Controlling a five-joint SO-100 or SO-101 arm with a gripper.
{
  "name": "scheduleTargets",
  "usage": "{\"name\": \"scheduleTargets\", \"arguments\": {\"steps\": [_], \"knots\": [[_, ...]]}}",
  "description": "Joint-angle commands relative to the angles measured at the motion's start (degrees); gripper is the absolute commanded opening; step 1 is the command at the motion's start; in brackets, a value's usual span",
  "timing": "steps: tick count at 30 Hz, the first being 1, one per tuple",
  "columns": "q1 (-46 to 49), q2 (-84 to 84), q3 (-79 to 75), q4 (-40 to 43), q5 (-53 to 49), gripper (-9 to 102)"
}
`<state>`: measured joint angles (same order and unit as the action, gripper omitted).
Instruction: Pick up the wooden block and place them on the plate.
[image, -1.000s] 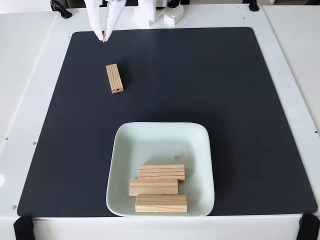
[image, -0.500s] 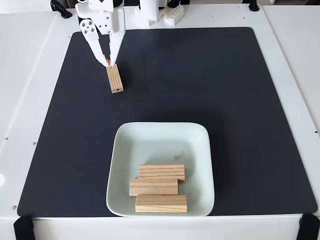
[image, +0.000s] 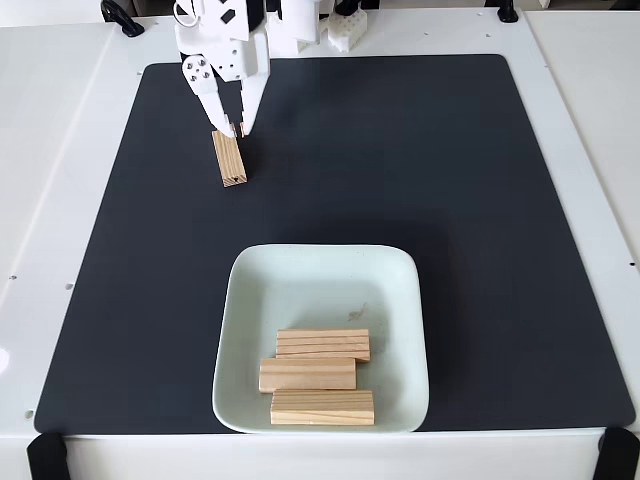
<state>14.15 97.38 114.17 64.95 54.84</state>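
Fixed view: the claw (image: 234, 130) is a little open, its tips at the top end of the wooden block (image: 230, 158) above the plate (image: 320, 275).

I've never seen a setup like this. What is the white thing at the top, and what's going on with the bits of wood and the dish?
A fixed camera looks down on a table. The white thing is a small robot arm; its two-fingered end effector hangs slightly open over the far end of one wooden block on the black mat, holding nothing. Three more blocks already lie in the pale green plate. The arm seems about to grab the last one.
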Motion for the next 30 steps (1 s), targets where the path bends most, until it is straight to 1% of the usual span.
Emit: {"name": "scheduleTargets", "arguments": {"steps": [1, 3, 5, 12, 19, 25, 30], "knots": [[-0.6, 1.2, -0.5, 3.1, -0.3, 23], [-0.7, 1.1, -0.8, 3.5, -0.3, 29], [-0.7, 1.1, -0.8, 3.1, -0.2, 32], [-0.7, 0.3, -0.9, 2.5, -0.1, 30], [-0.8, -1.9, -1.2, -4.0, -0.2, 29], [-0.8, -6.2, -6.0, -3.3, 0.0, 25], [-1.7, -8.7, -6.9, -3.9, -0.1, 25]]}}
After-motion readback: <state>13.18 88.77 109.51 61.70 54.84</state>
